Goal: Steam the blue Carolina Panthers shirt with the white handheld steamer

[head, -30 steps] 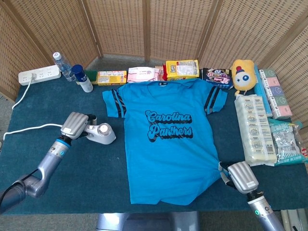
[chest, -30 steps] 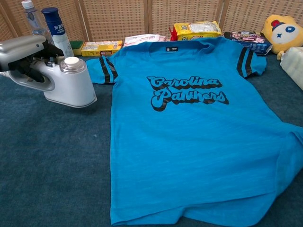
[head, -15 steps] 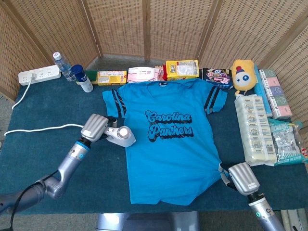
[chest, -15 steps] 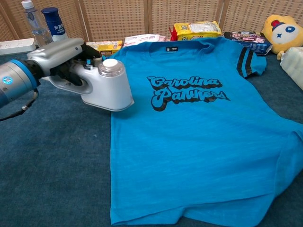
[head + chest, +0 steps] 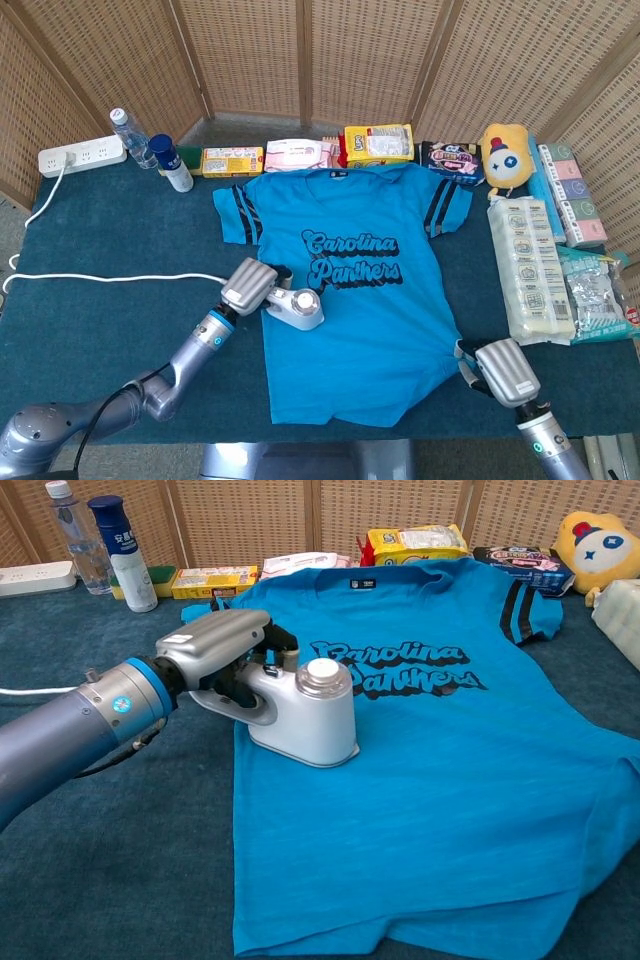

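Note:
The blue Carolina Panthers shirt lies flat on the dark teal table, front up. My left hand grips the handle of the white handheld steamer, whose base rests on the shirt's left side, just below and left of the black lettering. A white cord trails from it to the left. My right hand rests at the shirt's lower right corner, fingers curled against the hem; whether it pinches the cloth is hidden. The chest view does not show it.
Along the back edge stand a power strip, a water bottle, a blue-capped bottle and several snack packs. A yellow plush toy and stacked packages fill the right side. Wicker screens close the back.
My left hand has carried the steamer rightward from the bare table left of the shirt onto the shirt's left side. The cord has stretched after it. The right hand has stayed put.

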